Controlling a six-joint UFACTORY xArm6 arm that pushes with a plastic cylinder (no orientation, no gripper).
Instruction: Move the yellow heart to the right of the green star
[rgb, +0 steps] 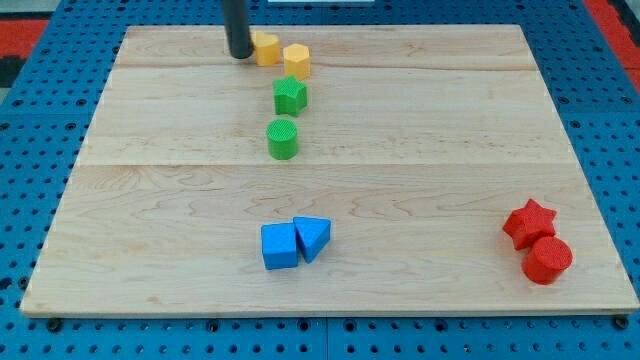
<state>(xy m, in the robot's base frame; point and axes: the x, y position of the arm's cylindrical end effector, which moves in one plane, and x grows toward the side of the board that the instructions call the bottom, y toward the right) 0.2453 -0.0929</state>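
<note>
The yellow heart (265, 47) lies near the view's top, touching the right side of my tip (240, 56). The rod comes down from the view's top edge. A second yellow block (296, 61), roughly hexagonal, sits just right of the heart, touching or nearly touching it. The green star (290, 95) lies just below that second yellow block. The heart is above and slightly left of the star.
A green cylinder (283, 138) lies below the star. A blue cube (279, 246) and a blue triangular block (313, 237) touch near the bottom centre. A red star (528, 222) and a red cylinder (547, 259) sit at the wooden board's (450, 130) lower right.
</note>
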